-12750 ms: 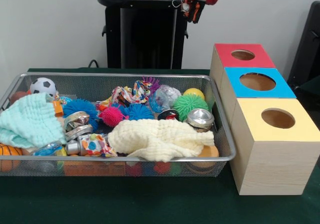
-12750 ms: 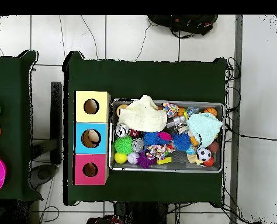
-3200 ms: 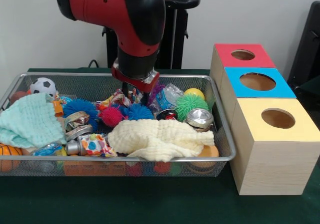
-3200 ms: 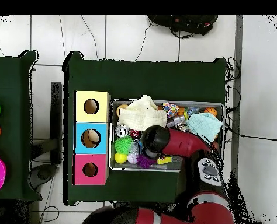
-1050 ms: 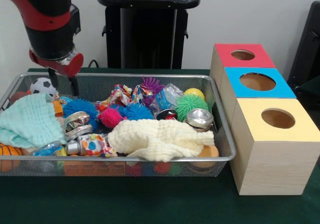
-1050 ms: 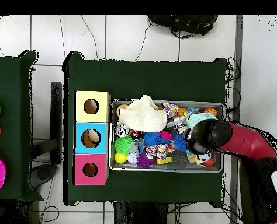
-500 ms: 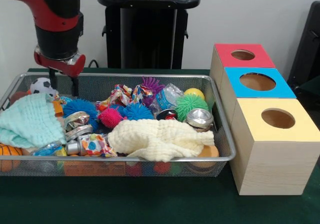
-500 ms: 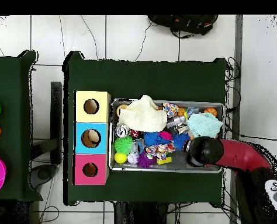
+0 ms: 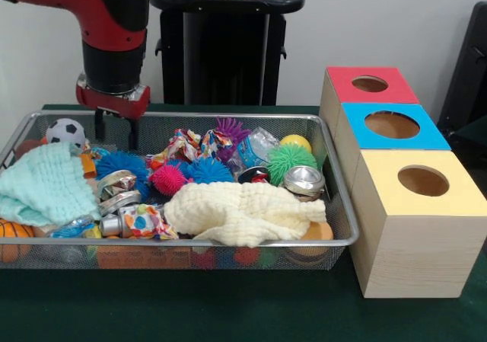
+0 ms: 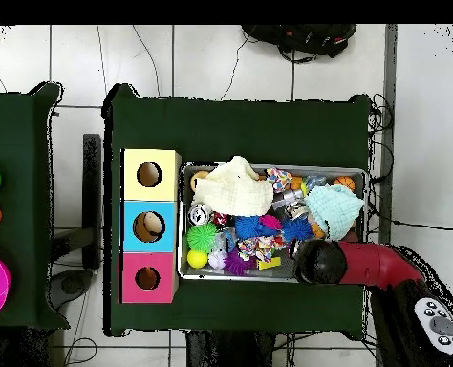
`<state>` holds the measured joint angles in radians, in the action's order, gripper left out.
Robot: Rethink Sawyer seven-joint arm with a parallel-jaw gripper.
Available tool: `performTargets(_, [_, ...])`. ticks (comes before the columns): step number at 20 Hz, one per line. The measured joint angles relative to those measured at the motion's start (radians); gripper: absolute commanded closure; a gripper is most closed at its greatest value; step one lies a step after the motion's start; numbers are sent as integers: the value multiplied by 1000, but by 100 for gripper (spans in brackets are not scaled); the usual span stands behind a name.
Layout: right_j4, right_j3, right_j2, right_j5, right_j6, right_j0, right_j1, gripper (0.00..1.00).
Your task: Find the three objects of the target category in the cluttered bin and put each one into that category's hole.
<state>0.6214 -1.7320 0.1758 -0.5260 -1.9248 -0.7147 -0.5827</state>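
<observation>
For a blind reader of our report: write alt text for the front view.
A red and black robot arm lowers its open tool over the left rear of a wire mesh bin crammed with spiky balls, cloths, metal tins and a small soccer ball. To the right stand three wooden boxes with round holes, topped red, blue and yellow.

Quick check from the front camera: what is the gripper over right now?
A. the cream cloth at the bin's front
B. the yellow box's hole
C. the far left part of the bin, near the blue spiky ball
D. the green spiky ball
C: the gripper hangs open at the bin's far left, with the blue spiky ball just in front of its fingers and nothing between them.
</observation>
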Motion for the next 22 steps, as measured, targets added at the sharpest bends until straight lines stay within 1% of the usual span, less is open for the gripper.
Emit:
performTargets(4, [0,-8,35,-6,0,-65,2,0])
performTargets(6, [0,-6,45,-15,0,-83,3,0])
performTargets(7, [-2,3,61,-40,0,-108,9,0])
performTargets(10, [-4,22,73,-81,0,-124,20,0])
performTargets(13, [-7,61,91,-160,1,-137,40,0])
performTargets(14, [-7,82,101,-203,1,-139,49,0])
performTargets(17, [-8,124,121,-281,1,-138,63,0])
performTargets(22, [-8,197,160,-371,1,-136,79,0])
